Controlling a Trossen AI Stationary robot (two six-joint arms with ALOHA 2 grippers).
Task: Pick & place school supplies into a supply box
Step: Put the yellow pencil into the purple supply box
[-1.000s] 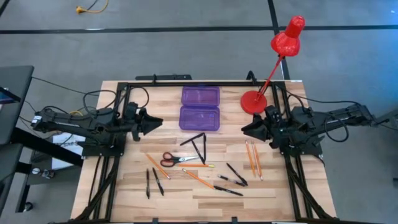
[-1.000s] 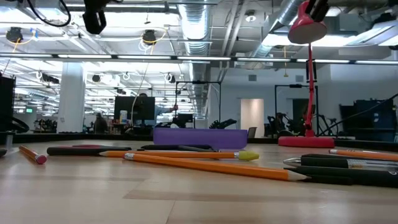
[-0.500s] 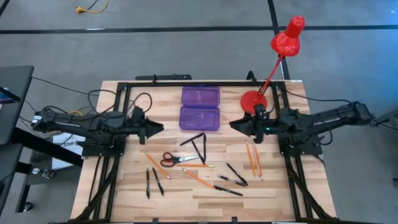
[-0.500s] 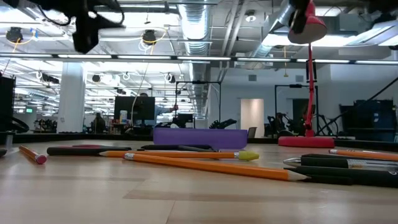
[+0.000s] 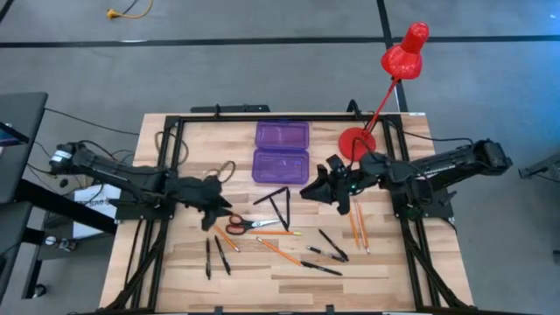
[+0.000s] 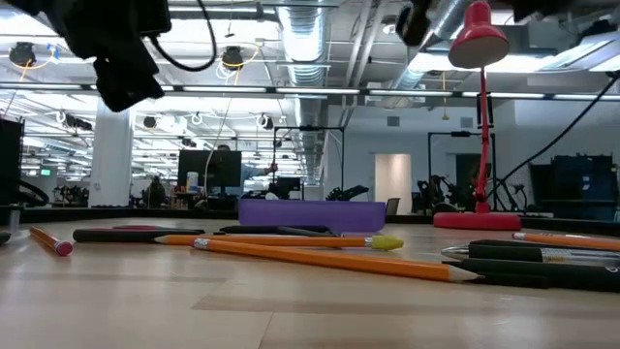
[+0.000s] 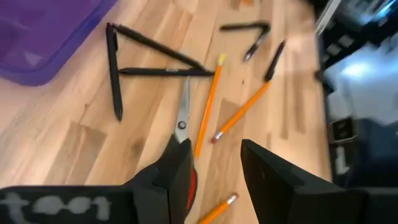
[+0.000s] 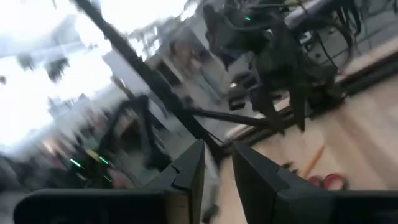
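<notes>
The purple supply box [image 5: 281, 165] lies open on the table's far middle, its lid [image 5: 282, 135] flat behind it. Red-handled scissors [image 5: 237, 225] lie near the table's centre; in the left wrist view the scissors [image 7: 181, 121] point away from the fingers. Black pens forming a triangle [image 5: 278, 203] lie just in front of the box. Orange pencils [image 5: 354, 223] and black pens [image 5: 332, 245] are scattered over the near half. My left gripper [image 5: 219, 205] hovers open just left of the scissors' handles. My right gripper [image 5: 311, 191] hovers nearly closed to the right of the triangle.
A red desk lamp stands with its base [image 5: 356, 143] at the far right and its head [image 5: 404, 52] beyond the table edge. A black frame [image 5: 262, 117] runs along the far and side edges. More pens [image 5: 215, 256] and a pencil [image 5: 280, 251] lie near the front.
Both arms have reached in from the table's sides toward its middle. The left gripper has moved toward the near edge, coming down over the scissors. The right gripper has moved left toward the pen triangle. Nothing on the table has moved.
</notes>
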